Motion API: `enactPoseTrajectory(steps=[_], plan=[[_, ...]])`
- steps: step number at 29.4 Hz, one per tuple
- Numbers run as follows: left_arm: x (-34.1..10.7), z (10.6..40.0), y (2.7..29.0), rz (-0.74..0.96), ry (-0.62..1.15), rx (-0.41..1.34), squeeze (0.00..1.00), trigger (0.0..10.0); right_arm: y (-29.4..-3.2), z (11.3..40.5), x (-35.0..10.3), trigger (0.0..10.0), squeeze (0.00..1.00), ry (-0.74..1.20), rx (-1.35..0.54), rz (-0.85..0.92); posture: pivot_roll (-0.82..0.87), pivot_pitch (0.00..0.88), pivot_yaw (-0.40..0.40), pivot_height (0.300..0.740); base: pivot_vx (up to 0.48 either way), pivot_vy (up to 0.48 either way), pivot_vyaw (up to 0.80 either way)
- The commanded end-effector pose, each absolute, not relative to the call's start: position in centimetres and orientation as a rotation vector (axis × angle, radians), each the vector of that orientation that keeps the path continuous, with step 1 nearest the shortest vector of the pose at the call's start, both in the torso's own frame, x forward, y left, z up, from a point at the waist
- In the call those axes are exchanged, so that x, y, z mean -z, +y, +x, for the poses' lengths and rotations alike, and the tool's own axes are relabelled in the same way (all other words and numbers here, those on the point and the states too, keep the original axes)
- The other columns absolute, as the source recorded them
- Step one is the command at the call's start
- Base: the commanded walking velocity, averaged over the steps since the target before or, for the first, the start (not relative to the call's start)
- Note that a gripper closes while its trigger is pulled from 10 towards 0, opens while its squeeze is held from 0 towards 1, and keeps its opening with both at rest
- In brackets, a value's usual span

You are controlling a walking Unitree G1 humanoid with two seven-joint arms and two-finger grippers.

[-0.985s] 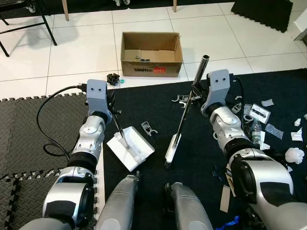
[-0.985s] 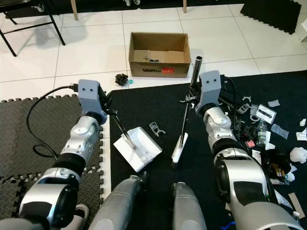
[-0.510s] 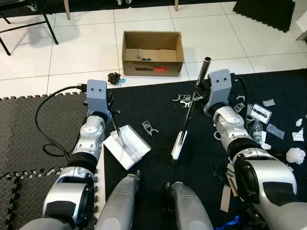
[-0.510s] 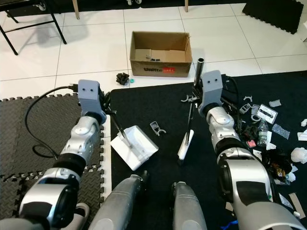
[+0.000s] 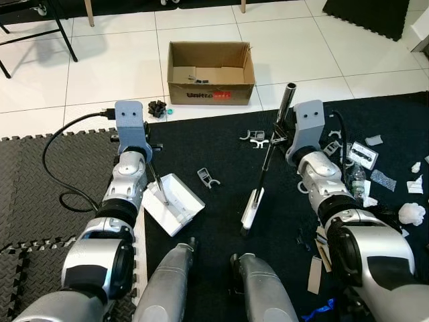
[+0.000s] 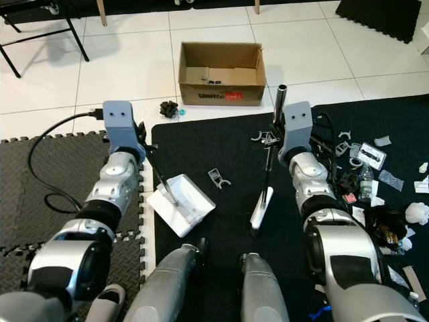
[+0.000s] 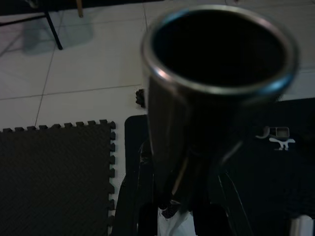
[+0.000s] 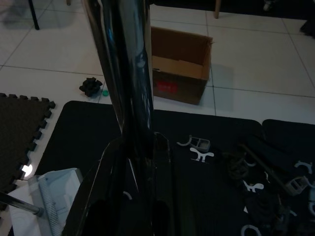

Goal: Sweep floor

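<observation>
Black foam matting [image 5: 221, 154] at frame centre: our left gripper [image 5: 149, 149] clamps the white dustpan's [image 5: 173, 204] metal handle, our right gripper [image 5: 279, 136] the broom's [image 5: 267, 168] tubular pole.

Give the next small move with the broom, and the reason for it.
Probably draw the broom, held by the right gripper, leftward across the black mat toward the white dustpan that the left gripper holds. A small grey clip lies loose between the two, near the pan's open edge.

Broom [image 5: 265, 176] tilted; white dustpan [image 5: 171, 204] grounded
</observation>
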State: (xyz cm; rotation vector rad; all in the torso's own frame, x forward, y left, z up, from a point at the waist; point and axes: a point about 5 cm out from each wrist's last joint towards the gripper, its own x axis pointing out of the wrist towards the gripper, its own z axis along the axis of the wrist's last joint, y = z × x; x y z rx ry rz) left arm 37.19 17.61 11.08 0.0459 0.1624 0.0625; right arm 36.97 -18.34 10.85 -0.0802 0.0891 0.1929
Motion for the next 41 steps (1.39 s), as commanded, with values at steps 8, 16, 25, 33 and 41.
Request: enactPoseTrajectory(steps=[8,16,25,33,41], plan=[[-10.2,36.7,18.5,0.498,0.176,0.107,0.00,10.0,-18.4,36.9,-10.6,10.0,0.00,0.096,-0.183,-0.058,0.06,0.278,0.019,0.740,0.000,0.000,0.00],[-11.1,37.2,18.7,0.728,0.134,0.119,0.00,10.0,-18.3,36.8,-10.5,10.0,0.00,0.094,-0.184,-0.053,0.06,0.271,0.023,0.740,0.000,0.000,0.00],[-11.4,37.4,19.2,0.645,0.160,0.094,0.00,10.0,-18.3,36.8,-10.6,10.0,0.00,0.086,-0.179,-0.044,0.06,0.263,0.027,0.740,0.000,0.000,0.00],[-12.1,37.3,18.1,0.369,0.063,0.120,0.00,10.0,-18.4,36.9,-11.0,10.0,0.00,0.060,-0.174,-0.020,0.06,0.268,0.028,0.740,0.000,0.000,0.00],[-11.8,37.0,16.8,0.298,0.053,0.141,0.00,10.0,-18.5,36.9,-11.0,10.0,0.00,0.061,-0.175,-0.020,0.06,0.269,0.024,0.740,0.000,0.000,0.00]])
